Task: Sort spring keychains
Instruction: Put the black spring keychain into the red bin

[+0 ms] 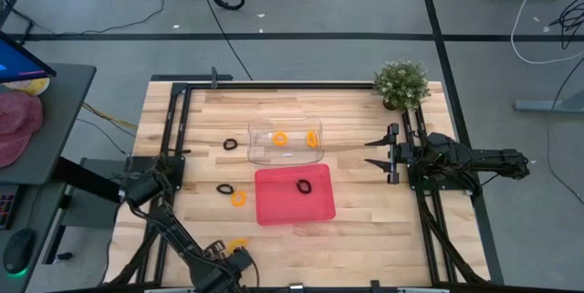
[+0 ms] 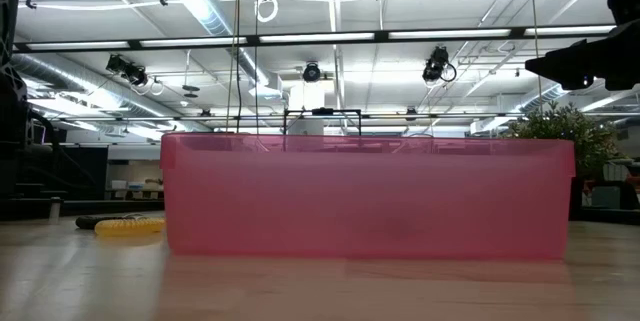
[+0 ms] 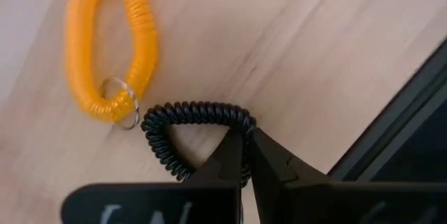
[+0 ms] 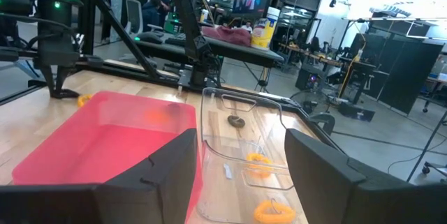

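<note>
Now the left end effector [image 3: 246, 155] is clenched on a black spring keychain [image 3: 195, 123] at the tabletop [image 1: 365, 224] edge, next to an orange spring keychain [image 3: 115, 42]. Right end effector [image 4: 241, 161] is released, w/ nothing in it.

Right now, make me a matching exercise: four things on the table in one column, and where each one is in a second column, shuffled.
Things
1. Left gripper
2. Right gripper
3. Potted plant
4. Red tray

Places or states
A. Far right corner of the table
B. Open, at the table's right side
C. Holds one black keychain
D. Shut on a black keychain at the near edge

Pairs: 1-D, 2-B, 3-A, 4-C
</note>
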{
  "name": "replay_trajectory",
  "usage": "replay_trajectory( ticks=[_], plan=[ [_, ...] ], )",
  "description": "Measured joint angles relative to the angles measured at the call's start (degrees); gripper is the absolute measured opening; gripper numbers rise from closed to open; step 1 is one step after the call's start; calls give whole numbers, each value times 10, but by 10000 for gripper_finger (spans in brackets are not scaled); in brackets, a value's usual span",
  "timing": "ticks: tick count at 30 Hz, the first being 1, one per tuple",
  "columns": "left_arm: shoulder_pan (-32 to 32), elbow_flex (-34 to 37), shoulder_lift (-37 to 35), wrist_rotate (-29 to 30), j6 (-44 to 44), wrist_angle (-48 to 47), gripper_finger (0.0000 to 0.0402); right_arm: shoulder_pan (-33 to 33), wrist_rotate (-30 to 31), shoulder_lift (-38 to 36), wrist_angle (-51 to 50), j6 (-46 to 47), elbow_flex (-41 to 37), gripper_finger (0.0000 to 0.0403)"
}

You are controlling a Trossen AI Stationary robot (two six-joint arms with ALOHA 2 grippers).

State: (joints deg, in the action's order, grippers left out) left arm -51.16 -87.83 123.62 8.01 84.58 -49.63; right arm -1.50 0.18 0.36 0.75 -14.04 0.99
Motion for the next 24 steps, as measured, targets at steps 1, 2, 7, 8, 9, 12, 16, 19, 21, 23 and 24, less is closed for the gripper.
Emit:
replay_trajectory(
  ticks=[1, 2, 7, 8, 9, 12, 16, 19, 21, 23, 24],
  plan=[
    [2, -10, 1, 1, -19, -4, 10, 0, 0, 0, 0, 0, 0, 222],
    [6, -20, 1, 4, -41, -9, 10, 0, 0, 0, 0, 0, 0, 222],
    [40, -87, 7, 107, -181, 8, 9, 0, 0, 0, 0, 0, 0, 222],
    [52, -100, 4, 130, -221, 7, 9, 0, 0, 0, 0, 0, 0, 222],
    [63, -111, 4, 139, -255, 25, 9, 0, 0, 0, 1, 0, 0, 222],
    [86, -116, 4, 137, -351, 86, 9, 0, 0, 0, 1, 0, 0, 222],
    [118, -135, 4, 141, -497, 150, 9, 0, 0, 0, 1, 0, 0, 222],
    [150, -141, 4, 156, -532, 182, 11, 0, 0, 0, 1, 0, 0, 222],
    [165, -144, 4, 161, -551, 194, 9, 0, 0, 0, 1, 0, 0, 222],
    [168, -147, 4, 175, -576, 211, 9, 0, 0, 0, 1, 0, 0, 222],
    [170, -147, 3, 188, -585, 213, 9, 0, 0, 0, 1, 0, 0, 222]
  ],
)
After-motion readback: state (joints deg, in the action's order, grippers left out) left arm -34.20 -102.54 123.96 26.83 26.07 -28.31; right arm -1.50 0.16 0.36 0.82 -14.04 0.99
